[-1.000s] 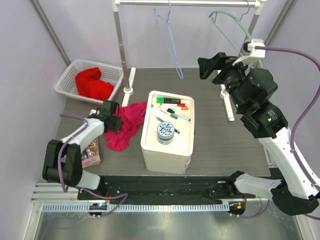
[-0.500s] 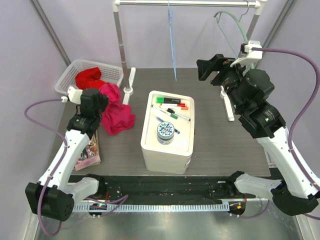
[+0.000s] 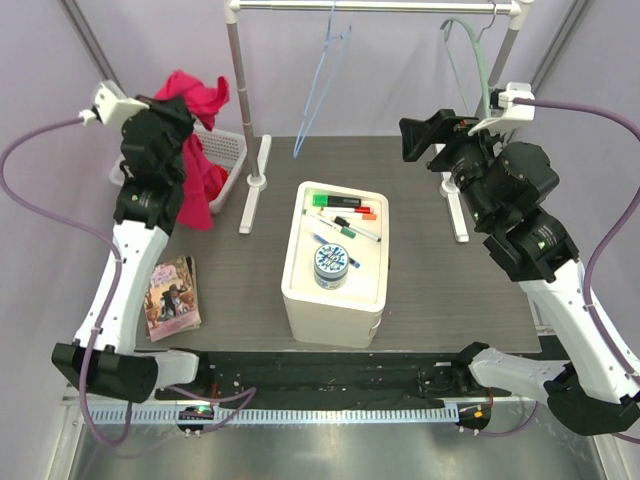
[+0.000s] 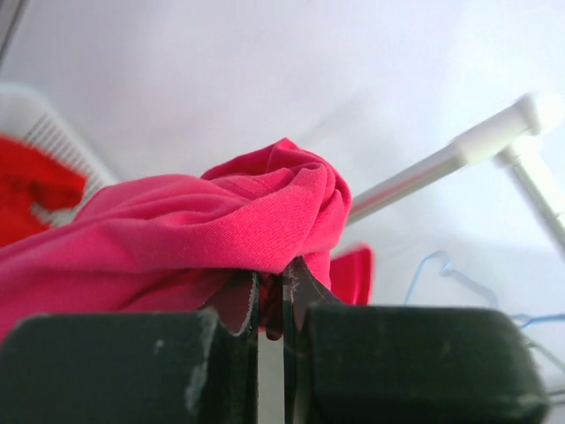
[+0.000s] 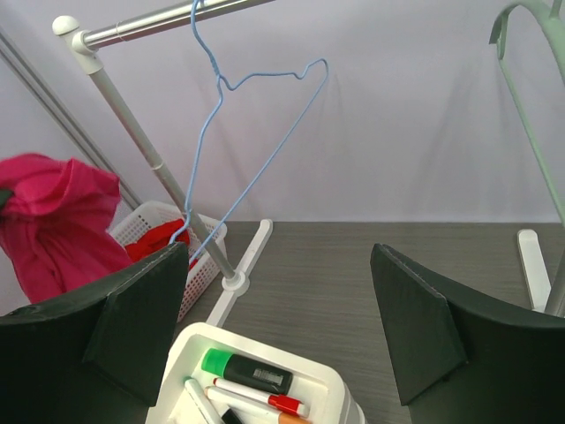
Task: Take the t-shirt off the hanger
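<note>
Now that the left arm stands raised at about 10 o'clock over the grey table, the crumpled magenta cotton t-shirt hangs clear of the tabletop, up from the spot beside the white plastic box of marker pens where the view a second old shows it heaped. It dangles just above the white slatted plastic basket. The left gripper is clenched tight on a fold of the fabric, its jaws all but meeting in the wrist view, cloth bunched over them. At 12 o'clock the thin blue wire hanger hangs bare from the silver metal rail, tilted differently from half a second ago and so apparently swinging free. The right gripper keeps its station at 2 o'clock, jaws spread wide and grasping nothing, near the pale green plastic hanger. By this evidence the shirt is already off its hanger and the essential step is done. What remains looks like a drop into the basket, where a red cloth already lies. The likely hazard is a trailing hem snagging the rim or spilling outside.
</note>
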### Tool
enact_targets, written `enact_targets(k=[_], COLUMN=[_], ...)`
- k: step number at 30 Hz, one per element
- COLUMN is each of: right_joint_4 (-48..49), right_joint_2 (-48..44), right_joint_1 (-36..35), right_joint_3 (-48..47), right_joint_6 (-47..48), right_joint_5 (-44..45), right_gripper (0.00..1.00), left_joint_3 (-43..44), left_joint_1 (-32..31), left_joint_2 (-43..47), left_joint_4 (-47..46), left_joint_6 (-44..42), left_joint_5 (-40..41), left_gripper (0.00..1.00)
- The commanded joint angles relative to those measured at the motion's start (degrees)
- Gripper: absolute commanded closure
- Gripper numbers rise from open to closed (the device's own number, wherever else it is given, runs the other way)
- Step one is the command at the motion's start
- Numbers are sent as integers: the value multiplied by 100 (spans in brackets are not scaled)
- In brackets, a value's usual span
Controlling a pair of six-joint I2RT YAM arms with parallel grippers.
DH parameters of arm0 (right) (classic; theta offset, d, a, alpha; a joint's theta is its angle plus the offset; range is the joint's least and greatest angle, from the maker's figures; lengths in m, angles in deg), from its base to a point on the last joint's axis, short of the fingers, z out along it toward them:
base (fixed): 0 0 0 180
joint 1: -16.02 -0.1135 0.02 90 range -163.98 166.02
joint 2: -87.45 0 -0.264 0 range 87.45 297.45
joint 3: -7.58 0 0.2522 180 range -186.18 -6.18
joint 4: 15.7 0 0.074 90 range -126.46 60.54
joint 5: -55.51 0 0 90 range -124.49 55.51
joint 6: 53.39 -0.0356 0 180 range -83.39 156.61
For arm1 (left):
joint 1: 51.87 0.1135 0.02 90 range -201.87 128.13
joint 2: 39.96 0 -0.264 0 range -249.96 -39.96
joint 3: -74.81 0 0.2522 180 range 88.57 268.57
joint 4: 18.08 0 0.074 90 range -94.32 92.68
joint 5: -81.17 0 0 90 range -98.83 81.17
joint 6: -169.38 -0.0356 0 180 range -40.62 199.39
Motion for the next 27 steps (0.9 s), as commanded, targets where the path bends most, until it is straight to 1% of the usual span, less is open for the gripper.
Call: enact_targets(k=[1,3,7,8,11,13,14,15,16,18,19,21,23,27], right_joint_4=[256,247,150,115,89,71,62,71,62,27,18,27,1,-61], right_joint_2=[-58,-76,-155,-181,-243,-261,-269,-269,-269,-269,-269,-287,-296,-287], right_joint_1=[-12,-12,-12,-4,-12,-12,-12,-4,-12,-4,-12,-12,-12,-4], right_joint_3=[-94,-112,-182,-182,-191,-199,-191,-191,-191,-199,-199,-199,-234,-322], right_joint_6=[141,150,202,220,290,325,334,352,343,352,334,334,326,325], right_joint_5=[95,87,69,112,113,139,148,139,139,131,130,113,113,25], right_gripper=[11,11,11,11,11,11,11,11,11,11,11,11,11,11], left_joint_3=[1077,1473,1904,1957,1914,1870,1731,1686,1764,2018,2263,2432,2625,3248], left_joint_1=[410,620,858,911,1060,1078,1244,1272,1298,1395,1412,1430,1439,1491], left_joint_2=[-527,-852,-1363,-1459,-1759,-1908,-1943,-1987,-2049,-2303,-2374,-2515,-2611,-2962], left_joint_4=[-1003,-1248,-1513,-1531,-1750,-1803,-2091,-2215,-2252,-2147,-2103,-2181,-2287,-2033], left_joint_6=[-554,-545,-484,-484,-362,-299,-291,-221,-168,-28,-9,-27,-35,-106], left_joint_5=[-760,-1199,-1561,-1562,-2035,-2509,-2676,-2730,-3035,-3240,-3328,-3434,-3294,-3083], left_gripper=[100,100,100,100,100,100,100,100,100,100,100,100,100,100])
